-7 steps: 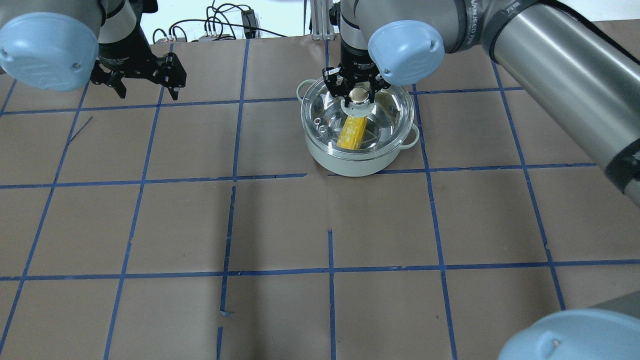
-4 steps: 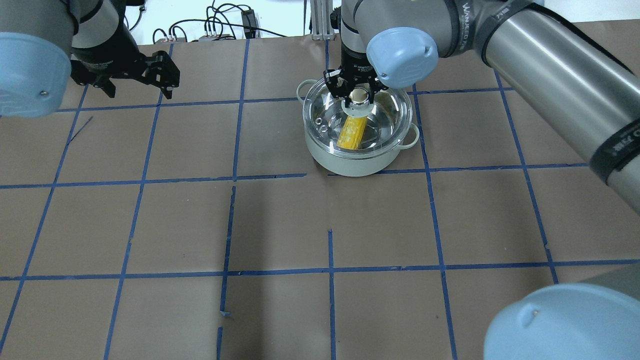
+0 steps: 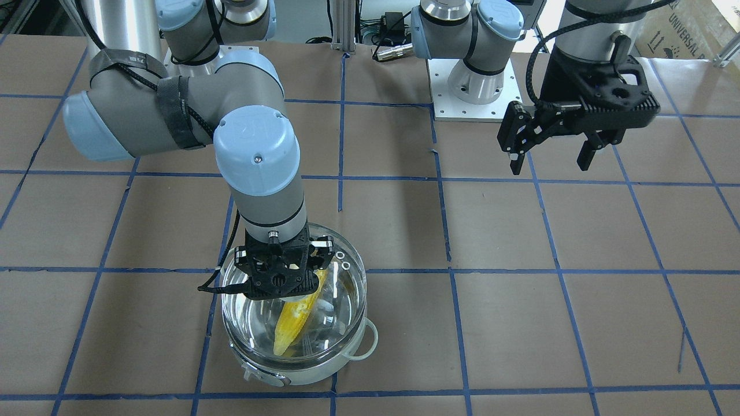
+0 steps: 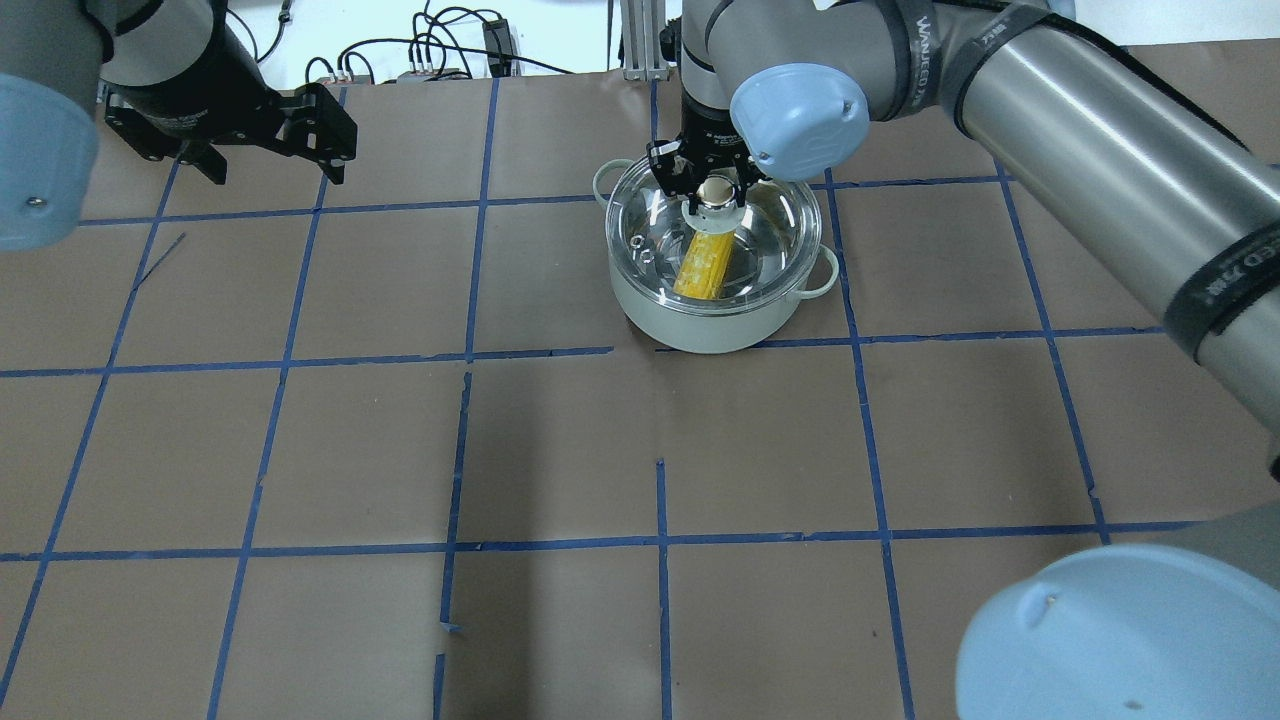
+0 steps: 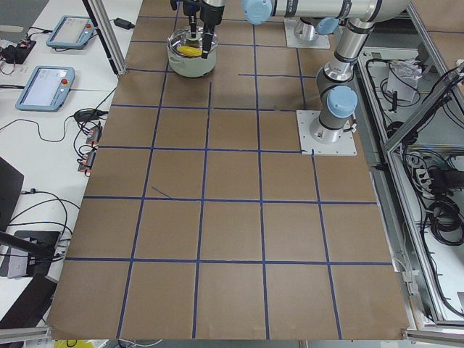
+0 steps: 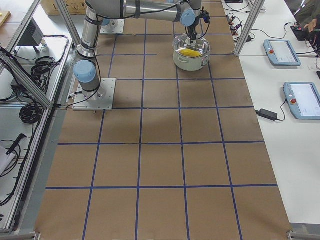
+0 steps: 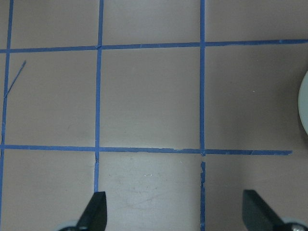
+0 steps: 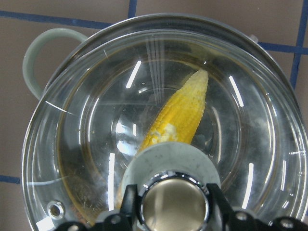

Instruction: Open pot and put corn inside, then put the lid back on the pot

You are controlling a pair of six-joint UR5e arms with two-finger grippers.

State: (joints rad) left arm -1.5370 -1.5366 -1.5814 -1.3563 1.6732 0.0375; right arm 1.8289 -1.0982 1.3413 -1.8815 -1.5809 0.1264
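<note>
Right gripper (image 8: 172,204) clamps the knob of the lid (image 8: 240,120) from straight above; the lid sits level on the pot (image 4: 700,325), with the corn (image 8: 185,113) lying inside beneath it. Left gripper (image 4: 272,165), spread wide and empty, hangs well apart

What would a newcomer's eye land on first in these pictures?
The yellow corn cob shows through the clear glass dome lid on the white-bodied steel pot, at the far side of the table. The right gripper grips the lid's beige knob from above. The left gripper hangs open and empty above the table's far left.
</note>
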